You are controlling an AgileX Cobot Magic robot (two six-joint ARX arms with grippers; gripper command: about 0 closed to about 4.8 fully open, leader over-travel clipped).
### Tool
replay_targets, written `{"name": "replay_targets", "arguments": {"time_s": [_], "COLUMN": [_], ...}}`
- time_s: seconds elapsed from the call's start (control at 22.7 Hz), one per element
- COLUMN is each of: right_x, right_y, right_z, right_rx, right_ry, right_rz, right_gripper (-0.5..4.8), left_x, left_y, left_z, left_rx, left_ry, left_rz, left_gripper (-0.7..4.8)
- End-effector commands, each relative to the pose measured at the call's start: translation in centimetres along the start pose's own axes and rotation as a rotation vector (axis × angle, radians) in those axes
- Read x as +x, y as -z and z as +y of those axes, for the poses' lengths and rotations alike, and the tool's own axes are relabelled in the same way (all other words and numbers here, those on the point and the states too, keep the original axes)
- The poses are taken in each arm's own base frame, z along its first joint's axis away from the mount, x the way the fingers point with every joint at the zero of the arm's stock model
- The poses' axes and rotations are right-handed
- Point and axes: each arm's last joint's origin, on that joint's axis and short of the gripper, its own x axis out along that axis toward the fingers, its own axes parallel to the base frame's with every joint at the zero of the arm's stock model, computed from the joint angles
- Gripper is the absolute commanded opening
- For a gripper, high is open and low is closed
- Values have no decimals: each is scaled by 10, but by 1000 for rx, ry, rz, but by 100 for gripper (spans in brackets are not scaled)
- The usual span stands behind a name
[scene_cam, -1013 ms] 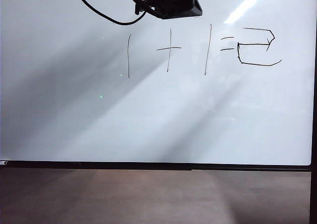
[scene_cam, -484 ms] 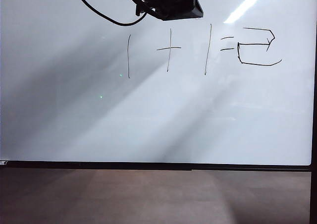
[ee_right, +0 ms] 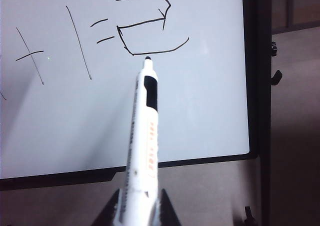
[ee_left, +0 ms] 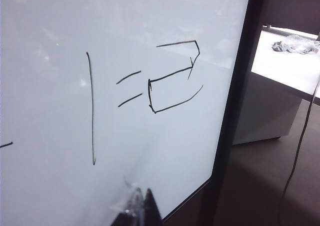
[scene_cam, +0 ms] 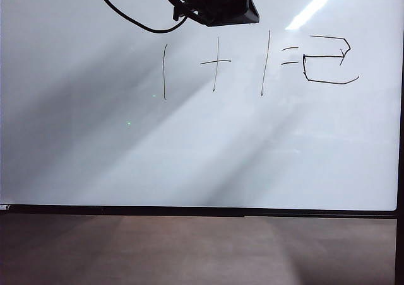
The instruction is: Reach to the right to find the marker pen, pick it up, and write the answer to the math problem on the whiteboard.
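The whiteboard (scene_cam: 189,159) fills the exterior view. On it the math problem (scene_cam: 218,63), one plus one equals, is followed by the answer (scene_cam: 328,59), a boxy 2. My right gripper (ee_right: 139,193) is shut on the white marker pen (ee_right: 144,146). The pen's dark tip (ee_right: 148,59) points at the board just below the answer (ee_right: 147,23), and it seems held off the surface. My left gripper (ee_left: 142,198) shows only its fingertips, close together with nothing between them, near the board's lower corner, below the answer (ee_left: 172,76). Only my left gripper shows in the exterior view.
A black arm part (scene_cam: 214,4) and a looping cable (scene_cam: 126,17) hang over the board's top. A brown surface (scene_cam: 189,250) lies below the board's black lower edge. A white table (ee_left: 287,66) stands beyond the board's right edge. The black side post (ee_right: 265,86) carries small hooks.
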Motion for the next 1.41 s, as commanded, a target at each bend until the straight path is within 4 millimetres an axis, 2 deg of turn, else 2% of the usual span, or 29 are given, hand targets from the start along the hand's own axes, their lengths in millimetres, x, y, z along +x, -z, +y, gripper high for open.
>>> {"name": "replay_targets", "arguments": {"time_s": [0.04, 0.18, 0.31, 0.44, 0.57, 0.7, 0.75, 0.79, 0.84, 0.88, 0.92, 1.01, 1.1, 1.23, 1.37, 1.41], "right_x": [-1, -1, -1, -1, -1, -1, -1, -1, -1, -1, -1, -1, -1, -1, -1, -1], "right_y": [-3, -3, -3, -3, -3, -3, -3, -3, -3, -3, -3, -3, -3, -3, -3, -3], "right_z": [1, 1, 1, 1, 1, 1, 1, 1, 1, 1, 1, 1, 1, 1, 1, 1], "right_rx": [-3, -3, -3, -3, -3, -3, -3, -3, -3, -3, -3, -3, -3, -3, -3, -3], "right_ry": [-7, -7, -7, -7, -7, -6, -7, -7, -6, -6, -8, -6, -6, -7, -6, -7], "right_rz": [-18, -18, -18, -18, -18, -18, -18, -18, -18, -18, -17, -18, -18, -18, -18, -18], "right_gripper": [-5, -5, -5, -5, -5, -5, -5, -5, -5, -5, -5, -5, -5, -5, -5, -5], "left_x": [-1, -3, -14, -38, -72, -118, -148, -168, -204, -225, -255, -294, -315, -330, -326, -326], "left_y": [-4, -6, -14, -27, -48, -71, -85, -91, -97, -98, -94, -78, -54, -9, 49, 61], "left_z": [-2, -3, -4, -5, -2, 12, 25, 33, 46, 51, 55, 57, 53, 48, 51, 52], "left_rx": [4, 4, 5, 8, 71, 123, 123, 115, 71, 45, 43, 80, 102, 95, 29, 23], "left_ry": [8, 11, 18, 25, 16, -81, -161, -210, -301, -355, -456, -647, -728, -784, -771, -773], "left_rz": [-20, -16, 33, 122, 176, 202, 194, 176, 115, 75, 27, -30, -59, -60, -114, -116], "left_gripper": [-4, -4, -4, -4, -4, -4, -4, -4, -4, -4, -4, -4, -4, -4, -4, -4]}}
